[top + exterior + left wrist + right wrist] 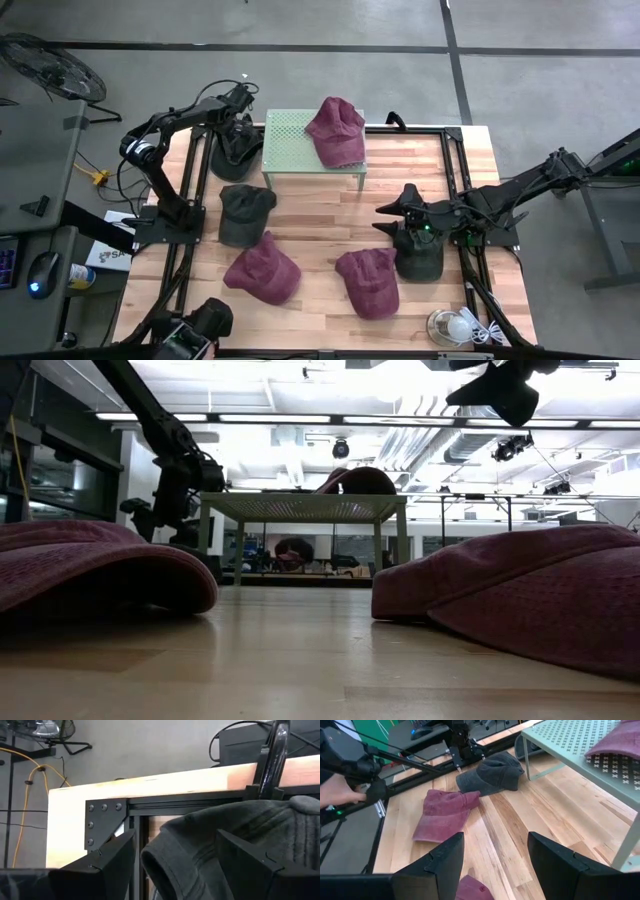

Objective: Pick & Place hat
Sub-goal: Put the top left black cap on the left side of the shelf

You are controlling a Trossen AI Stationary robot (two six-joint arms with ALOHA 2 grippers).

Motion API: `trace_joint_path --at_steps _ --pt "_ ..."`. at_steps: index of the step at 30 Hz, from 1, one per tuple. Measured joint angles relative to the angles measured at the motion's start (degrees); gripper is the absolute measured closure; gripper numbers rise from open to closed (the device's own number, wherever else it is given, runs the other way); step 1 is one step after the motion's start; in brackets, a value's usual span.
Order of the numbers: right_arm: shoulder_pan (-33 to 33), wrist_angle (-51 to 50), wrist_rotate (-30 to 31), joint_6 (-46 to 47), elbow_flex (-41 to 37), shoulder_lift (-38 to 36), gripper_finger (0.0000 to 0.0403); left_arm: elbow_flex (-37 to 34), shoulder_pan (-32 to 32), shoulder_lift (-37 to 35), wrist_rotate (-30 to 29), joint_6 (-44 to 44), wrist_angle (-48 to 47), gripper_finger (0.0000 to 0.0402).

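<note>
We see a dark cap (235,850) lying at the far left corner of the bench (330,215), just beside the green perforated stand (290,150). The left tool (185,865) hangs right over it with its two fingers (107,865) spread apart, one on each side of the cap's crown and brim; we cannot tell whether the fingers touch the cloth. In the high view the same cap (232,150) shows under the left tool (240,125), beside the black frame rail of the bench.

Next to that tool, on top of the stand, rests a maroon cap (335,130).

Nearer the middle of the bench, well apart from the left tool, lies a second dark cap (243,212), and just beside it a maroon cap (263,270). Another maroon cap (368,280) lies near the right tool (400,215).

The right tool (495,865) hovers above the bench surface with its fingers apart and holding nothing. A third dark cap (420,255) lies just beside and partly below the right arm in the high view. From the right wrist view we see the second dark cap (492,772) and the maroon cap (445,812) beyond the fingers, well apart from them.

A light bulb (455,325) sits at the bench's near right corner.
</note>
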Motion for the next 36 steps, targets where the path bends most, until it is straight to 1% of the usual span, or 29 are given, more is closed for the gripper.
trace_joint_path --at_steps 7,18,21,23,26,29,32,36 --pt "-0.02 -0.28 -2.73 -0.92 0.00 0.00 0.0192 0.00 0.02 0.04 1.27 0.78 -2.10 0.0140" --pt "0.00 -0.31 -3.28 -3.57 0.00 0.00 0.0192 0.00 -0.37 3.22 -0.39 -1.12 -3.92 0.0140" --pt "0.00 -0.31 -3.64 -3.92 0.00 0.00 0.0192 0.00 -0.35 3.37 0.51 -1.97 -4.04 0.0141" --pt "0.00 -0.31 -3.64 -4.24 0.00 0.00 0.0192 0.00 -0.31 3.37 2.72 -2.48 -4.60 0.0149" --pt "0.00 -0.31 -3.64 -4.95 0.00 0.00 0.0192 0.00 -0.28 3.37 4.89 -3.00 -5.53 0.0179" --pt "0.00 -0.31 -3.65 -4.96 0.00 0.00 0.0192 0.00 -0.28 3.37 5.58 -3.02 -6.40 0.0224" --pt "0.00 -0.31 -3.63 -4.92 0.00 0.00 0.0192 0.00 -0.28 3.37 5.57 -1.88 -6.73 0.0279" --pt "0.00 -0.31 -2.93 -4.21 0.00 0.00 0.0192 0.02 -0.28 3.37 5.35 0.05 -7.34 0.0365"
